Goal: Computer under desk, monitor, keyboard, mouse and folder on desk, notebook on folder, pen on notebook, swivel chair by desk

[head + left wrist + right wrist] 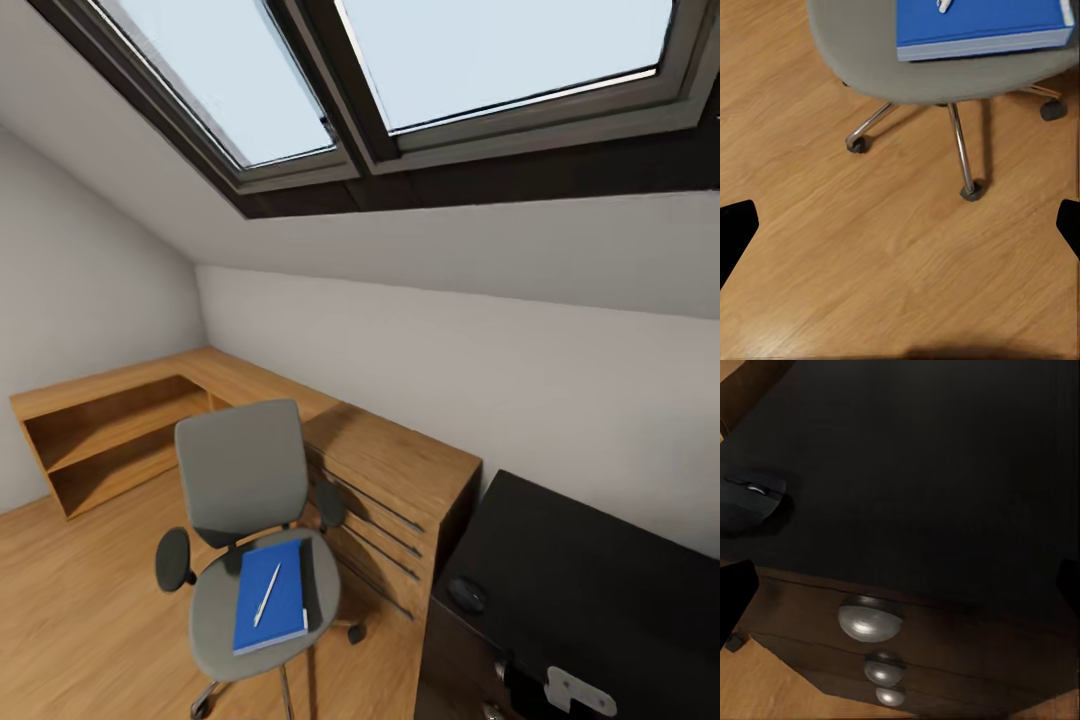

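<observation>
Where the sloped ceiling meets the grey wall under the dark-framed skylights, the swivel chair stands on the wood plank floor, its back toward the low wooden cabinets and its seat just beside the desk. On the seat lies the blue folder, flat and set a little askew, with the pen resting slantwise on top of it — the left wrist view shows the same folder at the seat's edge, above the chair's silver legs and castors. The mouse sits on the glossy black desktop near its corner closest to the chair; the right wrist view finds it near the desktop's edge, above the drawer front with its round silver knobs. The left gripper hangs over bare floor beside the chair base, fingertips wide apart at the frame's edges and nothing between them. The right gripper hovers over the drawer unit — likewise spread wide and holding nothing.
</observation>
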### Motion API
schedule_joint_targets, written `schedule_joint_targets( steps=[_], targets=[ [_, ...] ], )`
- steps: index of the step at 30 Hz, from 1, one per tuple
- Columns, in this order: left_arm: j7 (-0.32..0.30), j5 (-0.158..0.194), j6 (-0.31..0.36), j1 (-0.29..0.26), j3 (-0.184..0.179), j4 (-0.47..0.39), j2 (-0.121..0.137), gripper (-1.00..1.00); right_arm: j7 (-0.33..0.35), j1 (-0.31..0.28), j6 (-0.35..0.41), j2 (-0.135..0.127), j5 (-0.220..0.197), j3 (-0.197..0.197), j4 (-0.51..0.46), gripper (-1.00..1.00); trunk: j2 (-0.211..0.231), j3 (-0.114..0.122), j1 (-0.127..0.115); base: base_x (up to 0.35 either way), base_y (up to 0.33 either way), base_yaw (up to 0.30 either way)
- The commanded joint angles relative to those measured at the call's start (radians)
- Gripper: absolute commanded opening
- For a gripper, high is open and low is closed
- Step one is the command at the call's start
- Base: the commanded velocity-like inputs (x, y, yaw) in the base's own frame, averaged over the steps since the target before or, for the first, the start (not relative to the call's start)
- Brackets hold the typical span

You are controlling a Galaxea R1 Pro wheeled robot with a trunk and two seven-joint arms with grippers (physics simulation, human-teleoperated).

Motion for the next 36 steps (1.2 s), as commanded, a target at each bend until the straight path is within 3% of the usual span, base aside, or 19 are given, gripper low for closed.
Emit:
schedule_joint_targets(
  steps=[1,8,16,25,36],
  targets=[
    [0.007,0.011,-0.006,-0.001,-0.01,0.024,-0.006,1.0,-0.001,-0.001,-0.019,0.0,0.003,-0.001,0.034,1.0,0.005,0.001,-0.003,0.0,0.0,-0.262],
    [-0.01,0.012,0.0,-0.001,-0.009,0.07,-0.026,1.0,-0.002,-0.001,-0.1,0.001,0.004,0.001,0.08,1.0,0.054,0.023,-0.03,0.0,0.0,-0.263],
    [-0.123,0.013,0.002,-0.001,-0.007,0.117,-0.037,1.0,-0.002,-0.001,-0.131,0.0,0.006,0.002,0.132,1.0,0.11,0.048,-0.061,0.0,0.0,-0.263],
    [-0.167,0.016,0.002,-0.001,-0.005,0.123,-0.037,1.0,-0.002,-0.001,-0.179,0.0,0.007,0.002,0.162,1.0,0.11,0.048,-0.061,0.0,0.0,-0.252],
    [-0.169,0.015,-0.005,-0.001,-0.002,0.124,-0.037,1.0,0.001,-0.001,-0.205,0.0,0.007,0.003,0.177,1.0,0.11,0.048,-0.061,0.0,0.0,-0.029]
  ],
)
